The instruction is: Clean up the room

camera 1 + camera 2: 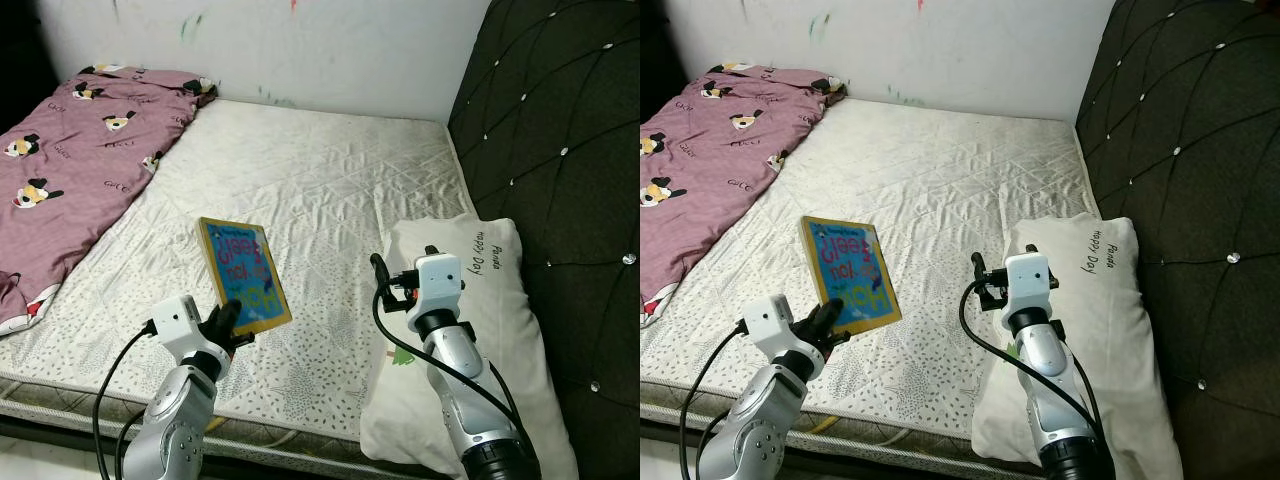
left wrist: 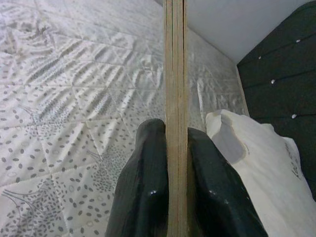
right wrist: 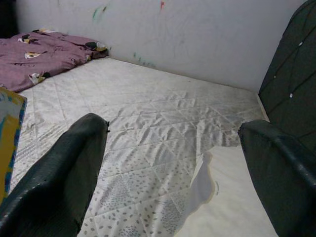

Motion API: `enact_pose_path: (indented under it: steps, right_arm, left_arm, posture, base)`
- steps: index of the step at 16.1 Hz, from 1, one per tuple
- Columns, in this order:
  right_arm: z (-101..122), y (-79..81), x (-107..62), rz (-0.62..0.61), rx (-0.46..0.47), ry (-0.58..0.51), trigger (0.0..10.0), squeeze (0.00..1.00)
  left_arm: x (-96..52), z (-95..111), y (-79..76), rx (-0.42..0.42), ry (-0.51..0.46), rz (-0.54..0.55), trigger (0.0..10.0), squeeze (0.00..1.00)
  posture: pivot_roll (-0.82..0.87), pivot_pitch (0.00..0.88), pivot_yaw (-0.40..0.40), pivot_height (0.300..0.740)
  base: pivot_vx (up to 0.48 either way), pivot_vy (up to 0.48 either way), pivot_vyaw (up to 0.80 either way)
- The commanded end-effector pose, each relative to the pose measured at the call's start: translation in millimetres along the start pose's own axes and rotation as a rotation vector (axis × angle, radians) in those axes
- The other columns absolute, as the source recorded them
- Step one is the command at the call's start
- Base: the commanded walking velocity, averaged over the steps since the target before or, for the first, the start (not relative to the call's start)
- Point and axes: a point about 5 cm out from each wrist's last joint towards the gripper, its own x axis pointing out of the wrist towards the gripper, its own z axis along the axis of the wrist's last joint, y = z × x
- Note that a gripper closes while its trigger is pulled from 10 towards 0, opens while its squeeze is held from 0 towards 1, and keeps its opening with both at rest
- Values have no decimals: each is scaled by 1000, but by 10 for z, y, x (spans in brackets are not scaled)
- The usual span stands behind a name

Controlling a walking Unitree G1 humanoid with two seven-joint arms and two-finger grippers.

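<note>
Surface: bare quilted white mattress (image 1: 320,190) with grey leaf print, fills centre of frame. Pale wall (image 1: 330,45) along the top, a few coloured paint smudges on it. Dark tufted headboard (image 1: 560,150) with stud buttons down the right side.

Other items: mauve blanket (image 1: 70,150) with cartoon-dog print bunched in the upper left, draped over the mattress's left edge. White pillow (image 1: 500,330) with small script text at lower right, butted against the headboard.

Task item: picture book (image 1: 245,275), blue cover with yellow border, lower centre-left of frame, lifted off the mattress and tilted. Left gripper (image 1: 225,322) is clamped on the book's lower edge; left wrist view shows both black fingers (image 2: 143,187) pressed on either side of the book's page edge (image 2: 175,98), book running straight up the middle of that frame.

Right gripper (image 1: 381,272) hangs over the pillow's far-left part, lower right of centre, holding nothing. Right wrist view: fingers (image 3: 64,173) spread wide, mattress and pillow corner between them, book edge at far left of that frame.

Pillow between right gripper and the mattress; black cables loop off both wrists.
</note>
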Motion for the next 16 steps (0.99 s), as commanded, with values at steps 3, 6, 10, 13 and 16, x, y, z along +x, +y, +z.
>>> enact_pose_path:
  steps: [3,6,10,13,16]
  right_arm:
    - [45,-51,12,-34,-10,-3,10000,0]
    - [-61,-244,-131,-90,-16,45,10000,0]
    - [-22,-389,-300,43,-9,70,10000,0]
    - [-12,-581,-444,25,-27,115,10000,0]
    - [-48,-545,-525,45,-41,155,10000,0]
  left_arm:
    - [18,130,-131,32,-54,-37,10000,0]
    - [-112,329,-44,301,-205,0,10000,0]
    - [-296,421,76,557,-169,-97,10000,0]
    - [-522,374,124,770,-146,-182,10000,0]
    - [-562,336,69,797,-148,-227,10000,0]
  posture:
    - [18,53,-28,740]
    - [22,51,-31,740]
    - [49,35,-52,740]
    - [52,11,-64,740]
    - [43,0,-51,740]
  base:
    - [0,0,0]
    - [0,0,0]
    - [0,0,0]
    - [0,0,0]
    - [0,0,0]
